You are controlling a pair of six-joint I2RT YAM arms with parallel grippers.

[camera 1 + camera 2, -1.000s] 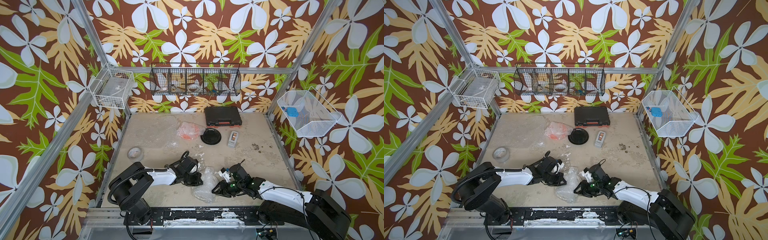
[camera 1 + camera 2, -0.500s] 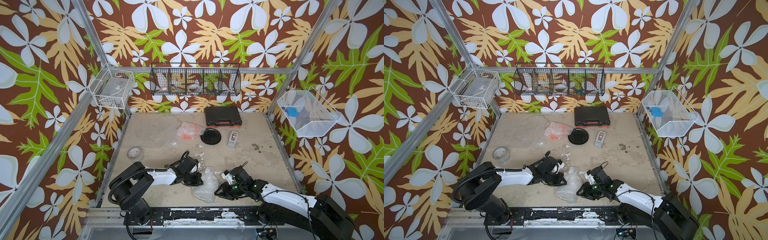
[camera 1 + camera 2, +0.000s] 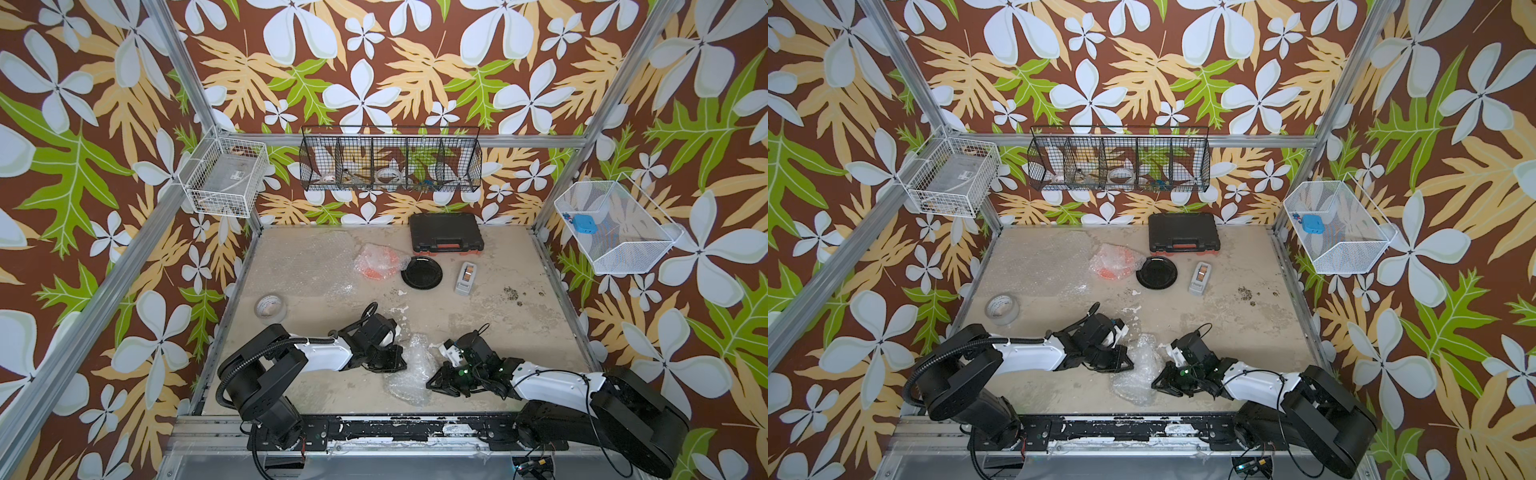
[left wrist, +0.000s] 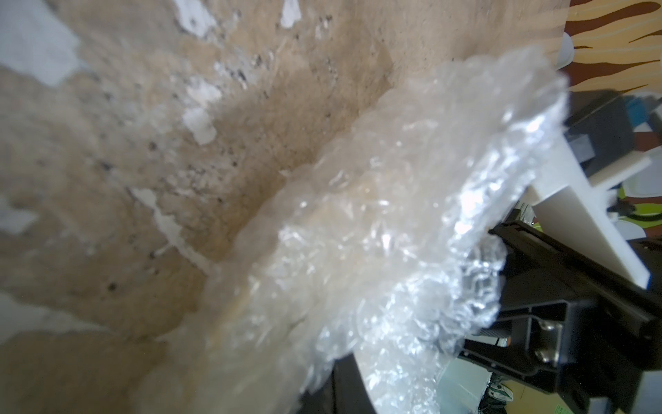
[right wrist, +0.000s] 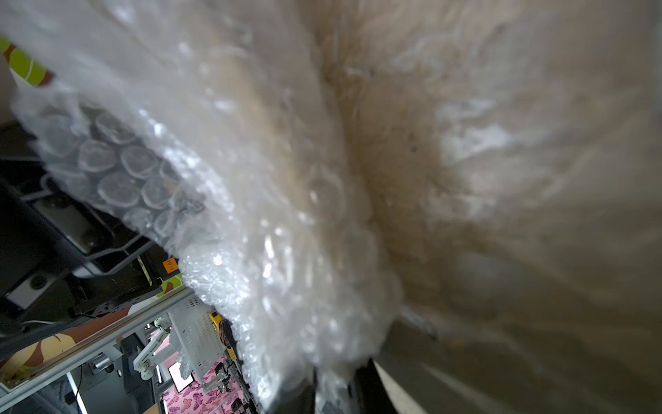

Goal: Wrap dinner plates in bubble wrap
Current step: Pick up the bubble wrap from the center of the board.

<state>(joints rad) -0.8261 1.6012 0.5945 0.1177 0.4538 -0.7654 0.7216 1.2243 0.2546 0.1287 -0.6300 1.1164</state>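
A crumpled bundle of bubble wrap (image 3: 411,370) (image 3: 1136,374) lies near the table's front edge, between my two grippers. My left gripper (image 3: 401,361) (image 4: 344,387) is shut on its left side. My right gripper (image 3: 434,380) (image 5: 331,394) is shut on its right edge, with wrap pinched between the dark fingers. Something pale shows through the bundle (image 4: 358,222), too blurred to name. At the back, an orange plate (image 3: 376,262) sits in loose bubble wrap beside a bare black plate (image 3: 422,272). A flat sheet of bubble wrap (image 3: 299,266) lies at the back left.
A whitish tape roll (image 3: 270,307) lies at the left edge. A black case (image 3: 446,237) stands at the back wall and a grey tape dispenser (image 3: 466,277) lies right of the black plate. Wire baskets (image 3: 390,160) hang on the walls.
My right gripper's jaws have closed on the edge of the bubble wrap bundle. The left arm and the bundle have hardly moved.
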